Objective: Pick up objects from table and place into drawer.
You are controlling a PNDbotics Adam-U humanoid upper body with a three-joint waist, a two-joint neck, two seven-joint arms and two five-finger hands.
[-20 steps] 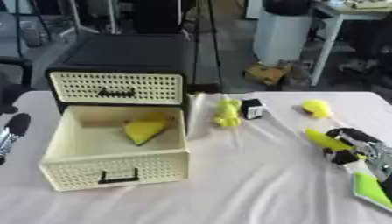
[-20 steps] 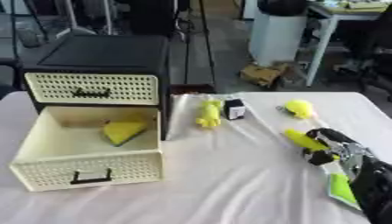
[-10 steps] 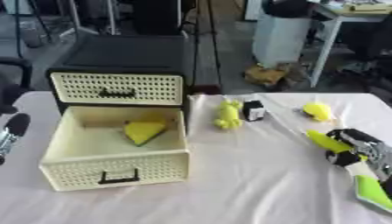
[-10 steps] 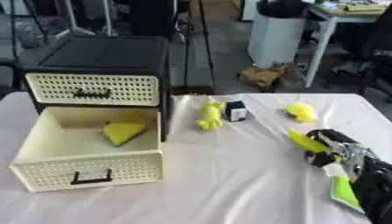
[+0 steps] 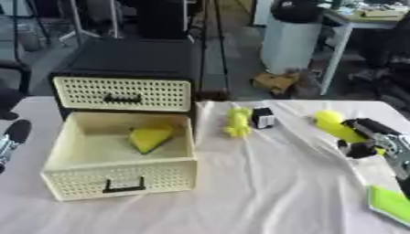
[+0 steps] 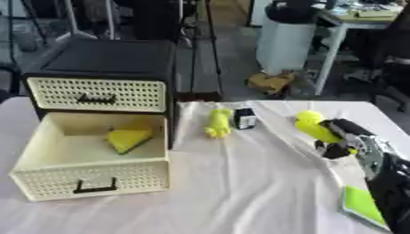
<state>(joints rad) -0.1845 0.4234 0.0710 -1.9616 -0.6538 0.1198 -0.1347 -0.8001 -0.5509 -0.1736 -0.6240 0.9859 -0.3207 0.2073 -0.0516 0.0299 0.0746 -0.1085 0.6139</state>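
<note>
Right hand (image 6: 346, 139) at table's right side, fingers curled round yellow elongated object (image 6: 316, 128); object sticks out up-left of fingers, long axis diagonal, free end pointing toward table's far side. Open drawer (image 5: 120, 176) lies well to left, across white cloth (image 5: 264, 183), yellow wedge (image 5: 149, 137) already inside. Carry looks to run leftward. Left hand (image 5: 11, 137) at left edge, nearer drawer; finger state cannot tell. Yellow figure (image 5: 237, 121) and small black-white item (image 5: 262, 117) lie between
</note>
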